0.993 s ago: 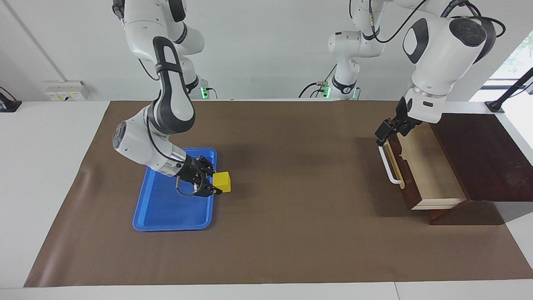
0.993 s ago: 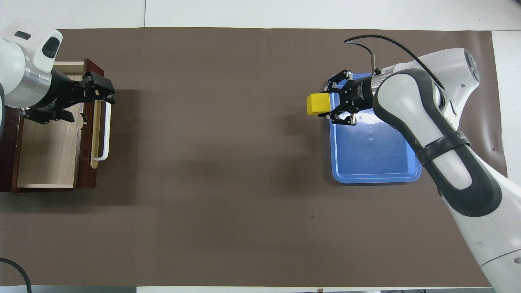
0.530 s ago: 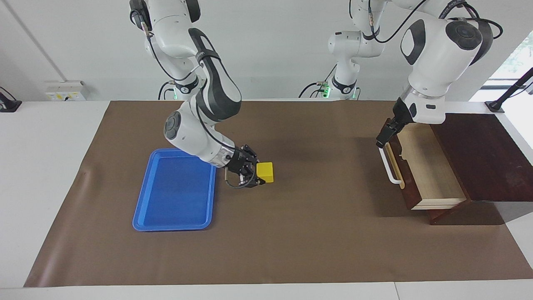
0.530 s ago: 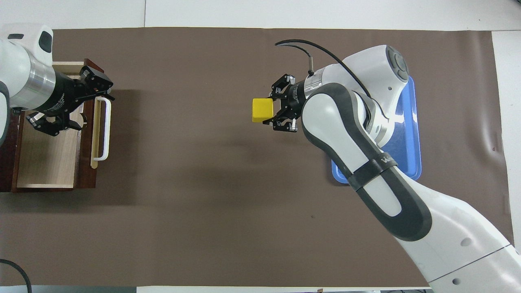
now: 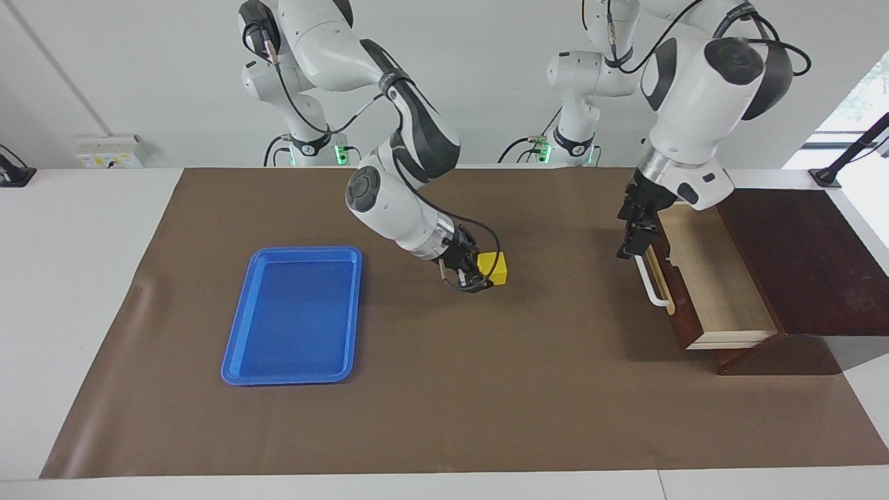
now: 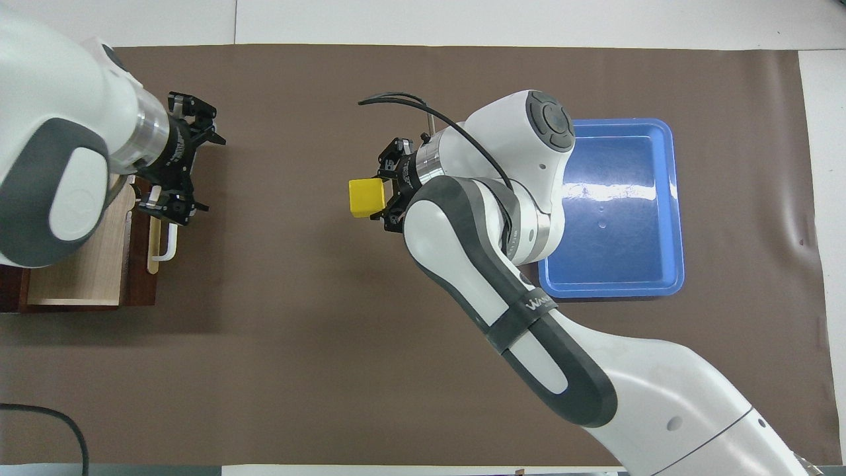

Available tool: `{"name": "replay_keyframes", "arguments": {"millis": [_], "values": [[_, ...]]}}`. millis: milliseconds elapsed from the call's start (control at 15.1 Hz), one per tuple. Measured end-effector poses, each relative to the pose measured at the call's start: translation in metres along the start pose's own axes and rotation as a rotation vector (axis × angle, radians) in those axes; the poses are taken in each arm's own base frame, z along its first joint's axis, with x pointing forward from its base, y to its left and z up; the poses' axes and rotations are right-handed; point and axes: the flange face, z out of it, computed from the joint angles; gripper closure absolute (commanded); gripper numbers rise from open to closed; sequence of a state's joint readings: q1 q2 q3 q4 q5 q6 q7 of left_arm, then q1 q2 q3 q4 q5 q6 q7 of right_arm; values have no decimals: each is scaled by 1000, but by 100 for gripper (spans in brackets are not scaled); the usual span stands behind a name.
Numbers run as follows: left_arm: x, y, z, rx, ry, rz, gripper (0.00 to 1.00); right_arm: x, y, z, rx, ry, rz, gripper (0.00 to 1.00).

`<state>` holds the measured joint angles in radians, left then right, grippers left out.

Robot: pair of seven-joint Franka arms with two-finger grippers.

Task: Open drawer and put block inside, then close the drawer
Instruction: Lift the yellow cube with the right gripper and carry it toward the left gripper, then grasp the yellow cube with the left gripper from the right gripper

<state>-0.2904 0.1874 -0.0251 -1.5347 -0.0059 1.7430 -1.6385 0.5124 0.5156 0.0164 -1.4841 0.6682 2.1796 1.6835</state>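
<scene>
The yellow block (image 5: 496, 267) (image 6: 365, 197) hangs just above the brown mat, about midway between the blue tray and the drawer. My right gripper (image 5: 485, 273) (image 6: 381, 197) is shut on it, holding it from the tray's side. The dark wooden drawer (image 5: 722, 292) (image 6: 79, 264) stands pulled out, and its pale inside has nothing in it. Its white bar handle (image 5: 651, 283) (image 6: 170, 246) faces the middle of the table. My left gripper (image 5: 633, 235) (image 6: 207, 173) hovers open over the handle, holding nothing.
A flat blue tray (image 5: 292, 378) (image 6: 611, 289) lies toward the right arm's end of the table with nothing in it. The dark cabinet top (image 5: 806, 264) adjoins the open drawer. Bare brown mat (image 5: 444, 389) lies between tray and drawer.
My right gripper has carried the block from the tray's edge out over the mat toward the drawer. My left gripper has swung from above the drawer front to over the handle, staying open.
</scene>
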Motion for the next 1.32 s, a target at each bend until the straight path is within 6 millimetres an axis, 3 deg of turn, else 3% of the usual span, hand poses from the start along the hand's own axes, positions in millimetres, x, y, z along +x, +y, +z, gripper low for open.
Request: {"name": "replay_keyframes", "arguments": {"millis": [199, 331, 530, 794, 1324], "values": [[-41, 29, 23, 16, 4, -141, 0, -20, -8, 5, 19, 3, 9, 100], [-75, 25, 37, 46, 12, -173, 0, -26, -17, 2, 27, 0, 7, 100], [-96, 13, 50, 51, 17, -235, 0, -28, -17, 3, 29, 19, -10, 100], [-110, 9, 50, 9, 3, -245, 0, -29, -16, 3, 29, 18, -12, 100], [-112, 7, 62, 3, 1, -280, 0, -29, -16, 3, 29, 18, -12, 100]]}}
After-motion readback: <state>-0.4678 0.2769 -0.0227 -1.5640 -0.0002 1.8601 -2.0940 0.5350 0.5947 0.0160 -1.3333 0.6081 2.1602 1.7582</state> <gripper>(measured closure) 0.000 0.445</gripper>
